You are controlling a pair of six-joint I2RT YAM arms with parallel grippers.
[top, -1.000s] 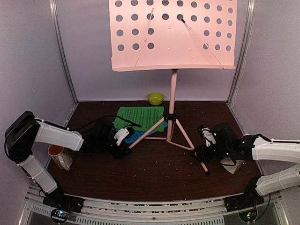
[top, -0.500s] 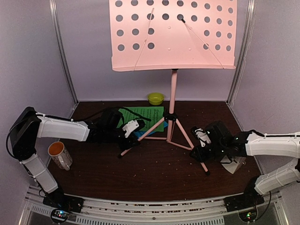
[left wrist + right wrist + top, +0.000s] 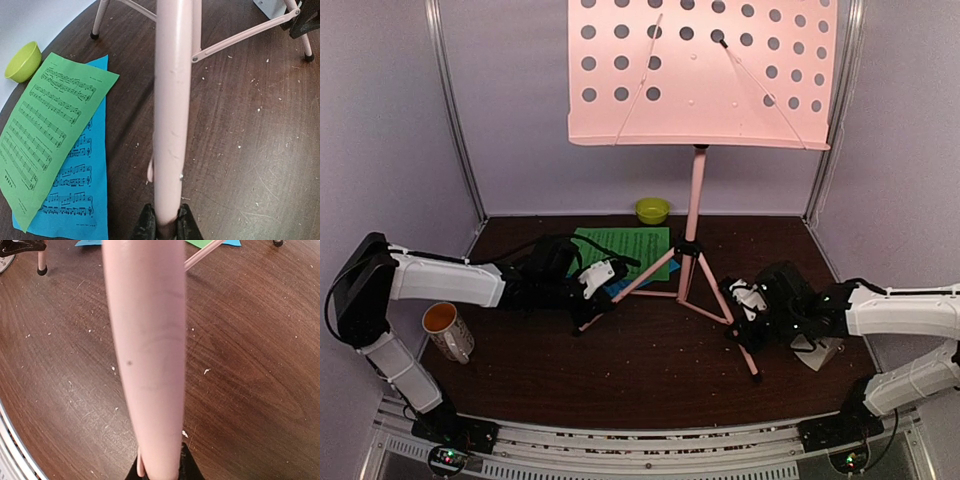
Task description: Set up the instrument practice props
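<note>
My left tool [image 3: 596, 288] is pinched narrow on the pink music stand's [image 3: 697, 195] left leg at centre-left of the frame, and my right tool [image 3: 744, 318] grips its right leg at centre-right. The stand is mid-tabletop [image 3: 650, 370], beside the green music sheet [image 3: 620, 250]. I'd move both legs together and level, since the top-heavy stand could tip.

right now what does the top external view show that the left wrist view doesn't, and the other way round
Only top external: the pink music stand with its perforated desk, the white mug and both whole arms. Only left wrist: readable notes on the sheets. Both: the stand's legs, the left gripper closed on one, the green sheet over the blue sheet, the lime bowl.
</note>
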